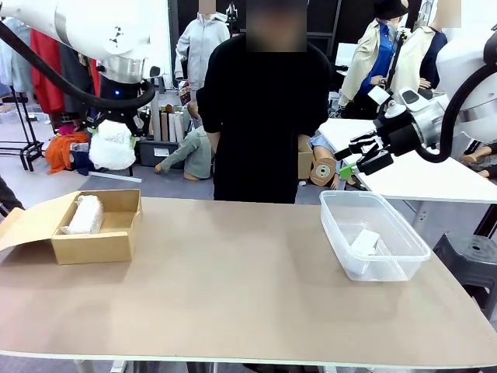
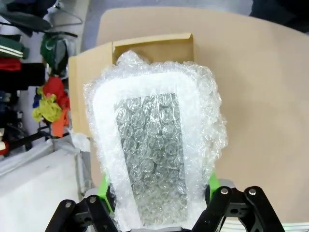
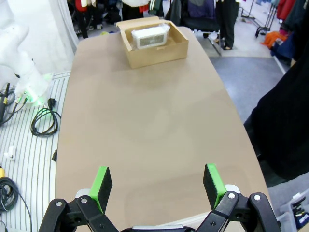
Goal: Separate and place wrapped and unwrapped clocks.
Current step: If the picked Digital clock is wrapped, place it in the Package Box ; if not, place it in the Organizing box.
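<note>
Above the box [image 1: 97, 225], high over its far side, the left gripper [image 2: 159, 193] pinches a wrapped clock [image 2: 157, 145] between its green pads; through the bubble wrap a grey face can be seen. In the box there already lies another wrapped clock [image 1: 84, 214]. Well to the right of the box stands the clear bin [image 1: 373, 233], and the bare clock [image 1: 365, 241] lies inside it. The right gripper [image 1: 359, 159] hangs above the far rim of this bin, its fingers spread and with nothing between them.

The step in hand seems to be the carrying of the second wrapped clock to the box. The next move probably calls for lowering it into the free room beside the first bundle and then releasing it; the room looks narrow, so the bundle should go down along the first one.

No brand, label or writing can be read on the clocks, the box or the bin.
</note>
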`<state>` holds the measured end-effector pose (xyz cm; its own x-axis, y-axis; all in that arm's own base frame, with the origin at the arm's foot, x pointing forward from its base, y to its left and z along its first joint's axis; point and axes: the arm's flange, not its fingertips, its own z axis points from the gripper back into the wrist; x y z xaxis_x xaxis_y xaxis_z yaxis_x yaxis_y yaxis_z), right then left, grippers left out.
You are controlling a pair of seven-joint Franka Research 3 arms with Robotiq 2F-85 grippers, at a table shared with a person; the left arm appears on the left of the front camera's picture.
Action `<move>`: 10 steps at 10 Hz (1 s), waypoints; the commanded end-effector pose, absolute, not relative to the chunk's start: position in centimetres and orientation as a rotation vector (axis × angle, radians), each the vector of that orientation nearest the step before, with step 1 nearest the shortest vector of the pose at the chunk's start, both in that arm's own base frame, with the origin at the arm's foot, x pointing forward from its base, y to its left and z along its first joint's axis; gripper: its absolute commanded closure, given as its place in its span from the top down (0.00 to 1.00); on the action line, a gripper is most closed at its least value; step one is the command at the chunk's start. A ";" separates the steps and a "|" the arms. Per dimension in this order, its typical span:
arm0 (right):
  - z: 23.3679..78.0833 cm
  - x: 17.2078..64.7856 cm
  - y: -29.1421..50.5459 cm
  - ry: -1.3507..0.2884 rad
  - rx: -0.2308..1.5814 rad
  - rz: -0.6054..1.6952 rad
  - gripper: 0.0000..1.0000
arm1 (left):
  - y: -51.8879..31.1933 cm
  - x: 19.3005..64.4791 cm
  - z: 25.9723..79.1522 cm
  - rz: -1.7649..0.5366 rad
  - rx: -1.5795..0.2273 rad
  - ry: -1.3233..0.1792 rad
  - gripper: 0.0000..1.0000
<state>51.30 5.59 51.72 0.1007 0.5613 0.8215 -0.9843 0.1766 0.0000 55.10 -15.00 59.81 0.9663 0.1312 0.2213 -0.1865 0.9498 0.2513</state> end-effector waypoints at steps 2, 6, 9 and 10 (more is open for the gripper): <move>51.8 51.4 5.9 -0.808 0.660 1.264 1.00 | -14.6 55.5 59.6 0.170 0.290 -0.165 0.00; 51.8 51.4 5.9 -0.808 0.660 1.264 1.00 | -14.8 55.4 58.8 0.168 0.292 -0.159 0.00; 51.8 51.4 5.9 -0.808 0.660 1.264 1.00 | -12.0 58.9 53.7 0.293 0.245 -0.111 0.00; 51.8 51.4 5.9 -0.808 0.660 1.264 1.00 | -11.8 59.0 51.9 0.329 0.235 -0.107 0.00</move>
<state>51.31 5.59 51.72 0.1008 0.5613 0.8215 -0.9843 0.1767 0.0000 59.04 -11.79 52.89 0.9606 0.2466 0.1281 -0.2719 0.9293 0.2499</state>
